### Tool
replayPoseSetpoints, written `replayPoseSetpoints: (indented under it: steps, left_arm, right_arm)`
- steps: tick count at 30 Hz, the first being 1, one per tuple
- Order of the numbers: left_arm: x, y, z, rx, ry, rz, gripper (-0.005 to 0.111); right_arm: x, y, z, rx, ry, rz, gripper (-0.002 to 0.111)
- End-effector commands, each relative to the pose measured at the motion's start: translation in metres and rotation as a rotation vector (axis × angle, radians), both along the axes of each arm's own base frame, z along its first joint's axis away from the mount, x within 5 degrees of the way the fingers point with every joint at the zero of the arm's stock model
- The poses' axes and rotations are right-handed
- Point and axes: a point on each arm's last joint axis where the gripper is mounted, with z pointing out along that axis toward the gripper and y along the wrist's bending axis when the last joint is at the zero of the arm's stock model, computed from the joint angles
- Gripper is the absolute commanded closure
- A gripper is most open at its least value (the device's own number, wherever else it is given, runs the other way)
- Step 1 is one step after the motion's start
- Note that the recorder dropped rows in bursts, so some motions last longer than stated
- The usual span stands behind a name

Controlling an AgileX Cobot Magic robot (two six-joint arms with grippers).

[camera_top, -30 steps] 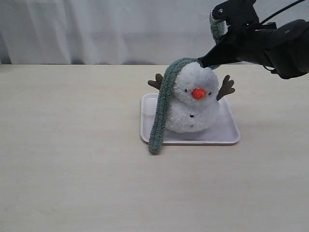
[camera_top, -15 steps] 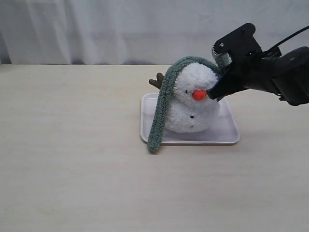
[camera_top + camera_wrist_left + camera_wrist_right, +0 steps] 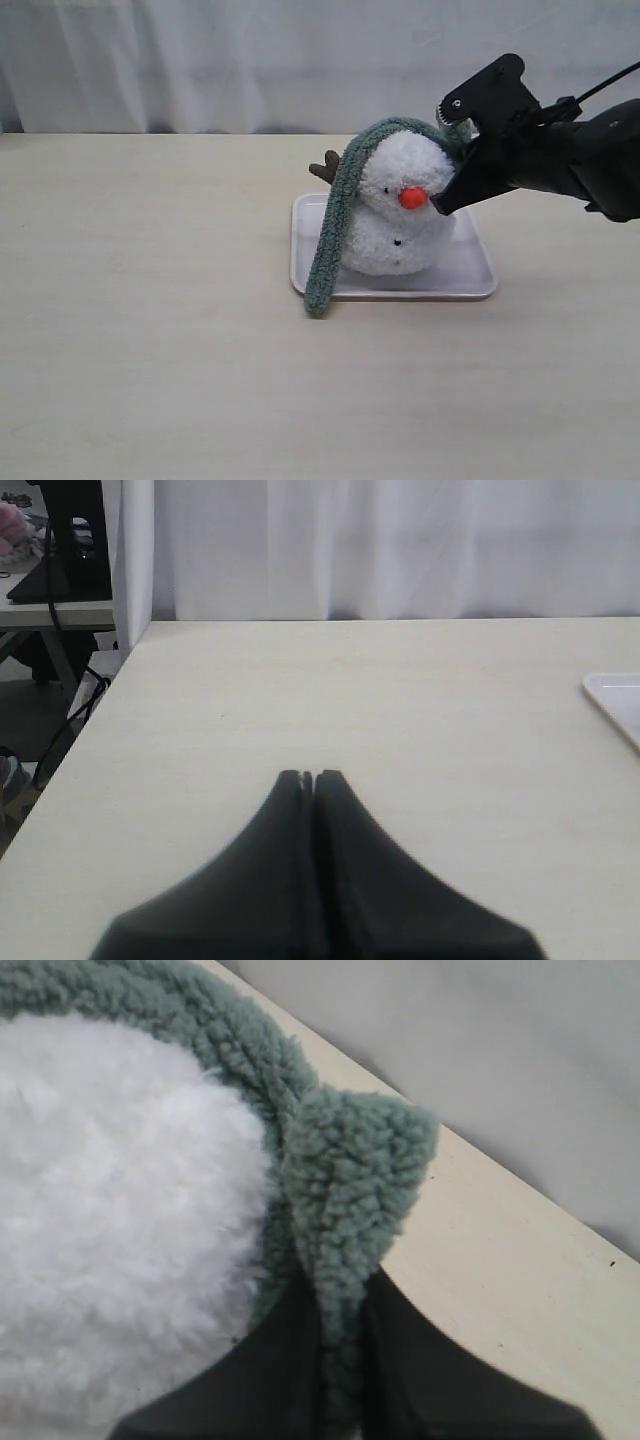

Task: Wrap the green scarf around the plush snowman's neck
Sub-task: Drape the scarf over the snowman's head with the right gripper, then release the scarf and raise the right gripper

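The right end effector (image 3: 338, 1295) pinched the green scarf (image 3: 335, 220) — draped over the plush snowman (image 3: 400, 235) — while the left end effector (image 3: 308, 777) sat closed, empty.

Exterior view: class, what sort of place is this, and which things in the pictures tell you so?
Probably a robotics lab or test bench: a bare pale table, a plain white curtain as backdrop, a black robot arm, and a second desk past the curtain's edge.
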Motion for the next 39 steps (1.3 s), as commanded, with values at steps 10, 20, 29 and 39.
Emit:
replayPoseSetpoints:
  steps: [10, 20, 29, 39]
  left_arm:
    - [0.0, 0.0, 0.0, -0.005, -0.008, 0.001, 0.107]
    - [0.0, 0.0, 0.0, -0.005, -0.008, 0.001, 0.107]
    - [0.0, 0.0, 0.0, -0.005, -0.008, 0.001, 0.107]
    - [0.0, 0.0, 0.0, -0.005, -0.008, 0.001, 0.107]
  right_arm:
    - [-0.016, 0.003, -0.007, -0.017, 0.081, 0.115, 0.065]
    - [-0.031, 0.002, -0.014, -0.077, 0.118, 0.187, 0.041]
    - [-0.043, 0.01, -0.015, -0.057, 0.211, 0.315, 0.033]
    - [-0.068, 0.0, 0.064, 0.242, 0.012, 0.09, 0.034]
